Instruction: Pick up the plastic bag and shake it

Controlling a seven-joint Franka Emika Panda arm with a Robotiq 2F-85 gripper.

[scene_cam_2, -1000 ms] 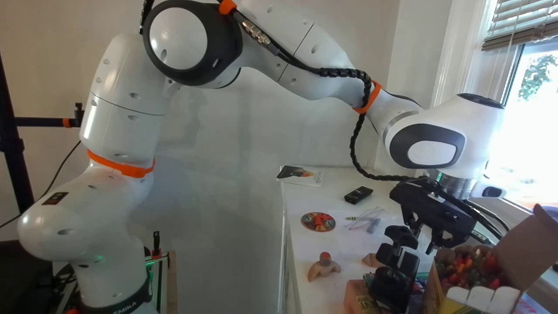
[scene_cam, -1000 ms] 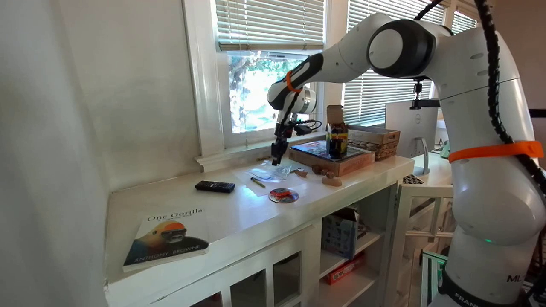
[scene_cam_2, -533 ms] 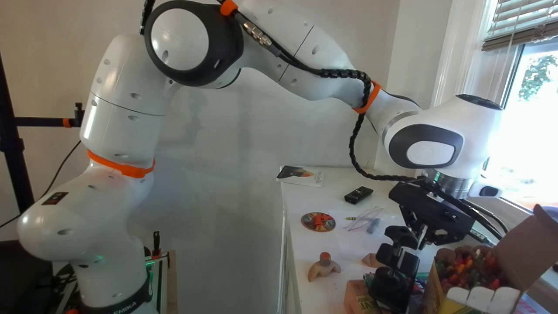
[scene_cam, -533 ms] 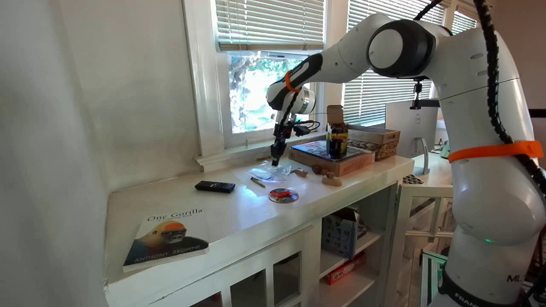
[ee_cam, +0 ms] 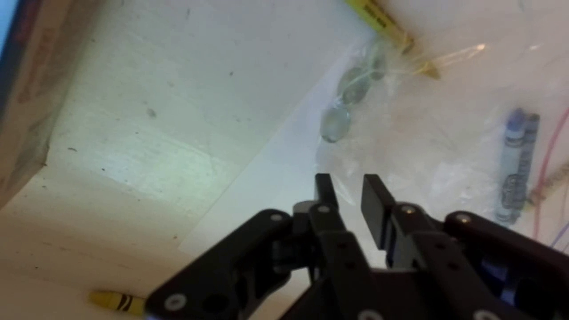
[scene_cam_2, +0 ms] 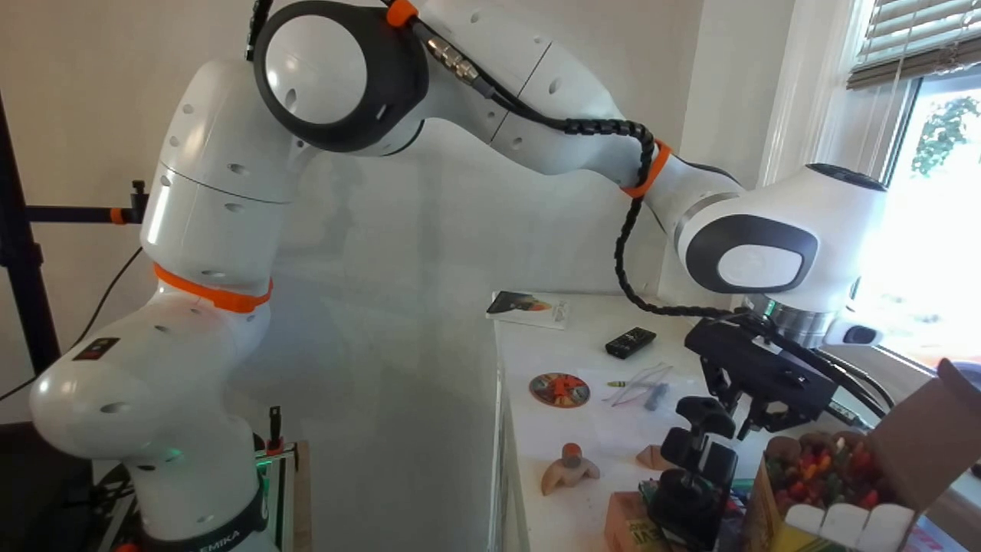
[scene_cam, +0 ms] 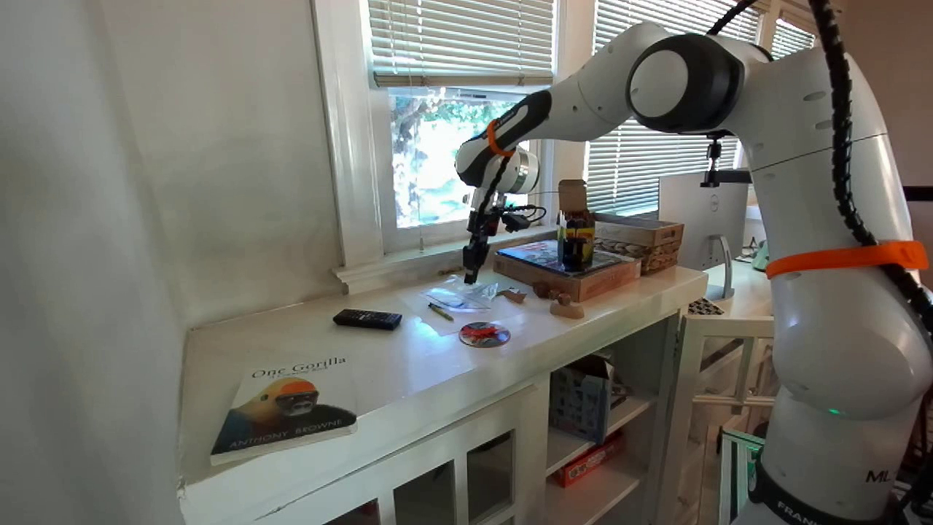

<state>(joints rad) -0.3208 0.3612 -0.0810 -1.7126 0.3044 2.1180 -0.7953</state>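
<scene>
The clear plastic bag [ee_cam: 426, 133] lies flat on the white paper sheet [ee_cam: 266, 191], not lifted; greenish glass-like pebbles [ee_cam: 335, 124] show at its edge, and whether they are inside or under it I cannot tell. The change is small: compared with one second ago, the gap between the two fingers [ee_cam: 326, 191] looks narrower in an exterior view, while the arm [scene_cam_2: 536, 146] has scarcely moved and the bag lies as it did. For the task, I judge, this prepares a pinch; the picking up is not yet done, so the shaking must wait. In the wrist view the gripper [ee_cam: 347, 178] has its fingers slightly apart and nothing gripped; the near border of the bag appears just at the fingertips and between them, though contact I cannot confirm. Such thin plastic will probably slip unless a fold is caught. Farther out are the yellow crayon [ee_cam: 378, 18], its tip visible through the plastic, then the round picture disc [scene_cam: 484, 334] and the black remote control [scene_cam: 367, 319].
</scene>
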